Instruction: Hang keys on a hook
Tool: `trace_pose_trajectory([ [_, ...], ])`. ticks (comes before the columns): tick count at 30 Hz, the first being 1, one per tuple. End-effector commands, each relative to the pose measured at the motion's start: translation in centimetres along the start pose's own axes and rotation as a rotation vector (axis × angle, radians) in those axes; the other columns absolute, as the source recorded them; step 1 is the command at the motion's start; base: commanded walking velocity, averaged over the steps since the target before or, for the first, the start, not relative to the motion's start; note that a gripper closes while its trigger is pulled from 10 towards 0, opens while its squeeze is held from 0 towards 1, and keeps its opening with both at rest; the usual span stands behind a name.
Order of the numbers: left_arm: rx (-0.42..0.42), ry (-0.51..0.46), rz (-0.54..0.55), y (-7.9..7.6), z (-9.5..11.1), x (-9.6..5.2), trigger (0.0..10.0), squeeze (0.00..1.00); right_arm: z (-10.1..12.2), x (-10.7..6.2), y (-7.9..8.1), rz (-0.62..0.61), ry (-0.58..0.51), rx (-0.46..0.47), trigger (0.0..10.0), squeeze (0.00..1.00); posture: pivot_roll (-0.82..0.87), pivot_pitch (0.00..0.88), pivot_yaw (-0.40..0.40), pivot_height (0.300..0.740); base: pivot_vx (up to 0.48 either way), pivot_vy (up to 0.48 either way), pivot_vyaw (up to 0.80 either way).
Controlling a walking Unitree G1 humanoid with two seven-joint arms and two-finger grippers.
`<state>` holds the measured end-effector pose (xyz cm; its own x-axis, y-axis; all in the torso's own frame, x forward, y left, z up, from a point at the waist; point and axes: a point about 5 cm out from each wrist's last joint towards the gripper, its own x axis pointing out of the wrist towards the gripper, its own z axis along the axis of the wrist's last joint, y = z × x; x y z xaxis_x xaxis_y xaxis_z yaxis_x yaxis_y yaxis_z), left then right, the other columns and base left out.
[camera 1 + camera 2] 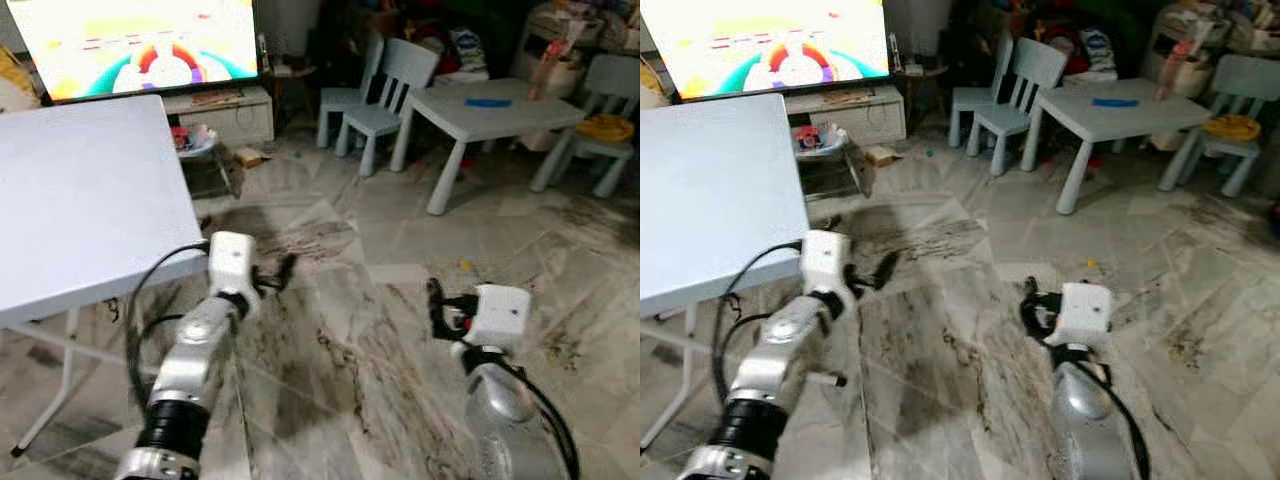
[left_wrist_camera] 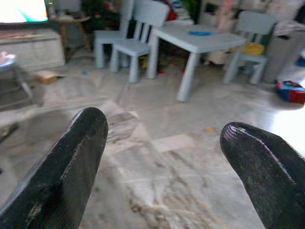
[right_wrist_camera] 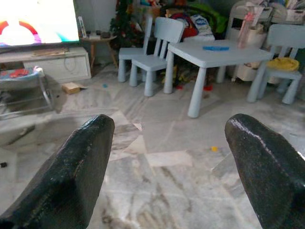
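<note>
Both end effectors are held out empty over the veined grey marble floor (image 1: 330,300): the left end effector (image 1: 283,271) and the right end effector (image 1: 437,305) are spread wide, apparently readied. No keys or hook can be made out; the pale blue square counter (image 1: 80,200) lies beside the left one.

Silver arms, white wrist housings (black cables), black fingers (image 2: 71,167)

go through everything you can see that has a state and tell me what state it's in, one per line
Left tool: open, nothing between its fingers, held above the floor.
Right tool: open, holding nothing, above the floor.
TV: switched on, showing a colourful picture.
Small table: upright, with a blue object lying on top.
Chairs: upright, unoccupied, beside the small table.
Yellow item: resting on the far chair's seat.
Folding table: standing, top bare.
</note>
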<state>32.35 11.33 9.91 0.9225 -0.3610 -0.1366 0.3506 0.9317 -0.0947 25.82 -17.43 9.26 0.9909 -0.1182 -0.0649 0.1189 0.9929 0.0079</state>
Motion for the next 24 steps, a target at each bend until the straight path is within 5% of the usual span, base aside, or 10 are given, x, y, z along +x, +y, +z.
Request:
trace_pose_trajectory([
  [1,0.012,0.005,0.032,0.9,0.2,-0.2,10.0,0.00,0.7,0.2,0.4,0.006,-0.031,0.006,10.0,0.00,0.05,0.000,-0.002,0.740,0.000,0.304,0.00],
  [10,0.032,-0.005,0.030,0.6,0.4,0.1,10.0,0.00,0.7,0.1,0.2,-0.001,-0.031,0.005,10.0,0.00,0.05,0.000,-0.002,0.740,0.000,0.058,0.00],
  [24,0.014,-0.029,-0.036,-0.9,0.6,0.4,10.0,0.00,0.7,0.2,0.1,-0.005,-0.026,0.001,10.0,0.00,0.04,0.000,-0.002,0.740,0.000,0.000,-0.79],
])
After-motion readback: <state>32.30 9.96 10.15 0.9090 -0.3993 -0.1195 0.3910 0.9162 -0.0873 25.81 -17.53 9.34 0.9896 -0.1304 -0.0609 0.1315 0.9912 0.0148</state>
